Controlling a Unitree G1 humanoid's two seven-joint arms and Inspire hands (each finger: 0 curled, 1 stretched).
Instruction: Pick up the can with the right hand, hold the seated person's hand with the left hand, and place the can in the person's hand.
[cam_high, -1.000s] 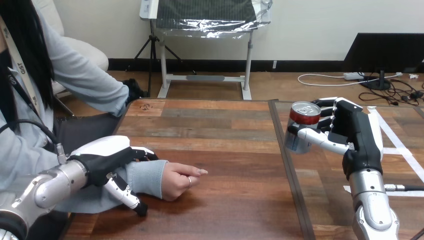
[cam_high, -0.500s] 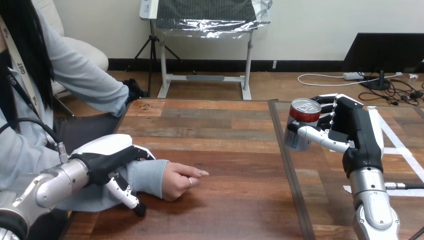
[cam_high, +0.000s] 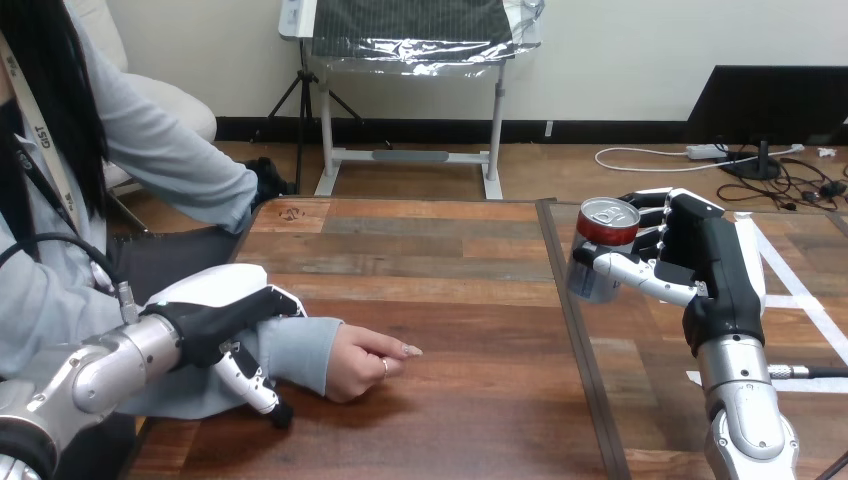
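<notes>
- Can (cam_high: 603, 250) stands upright in my right hand (cam_high: 700, 265), fingers and thumb clamped round it, above the desk (cam_high: 450, 290).
- My left hand (cam_high: 215, 315) curls round the person's wrist (cam_high: 300, 350); the person's hand (cam_high: 365, 360) rests just beyond my fingers.

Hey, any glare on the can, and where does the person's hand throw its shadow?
Head view: the can, held in the right hand, shows a pale sheen on its silver top; head view: the person's hand casts a soft dark shadow on the table just beneath it.
</notes>
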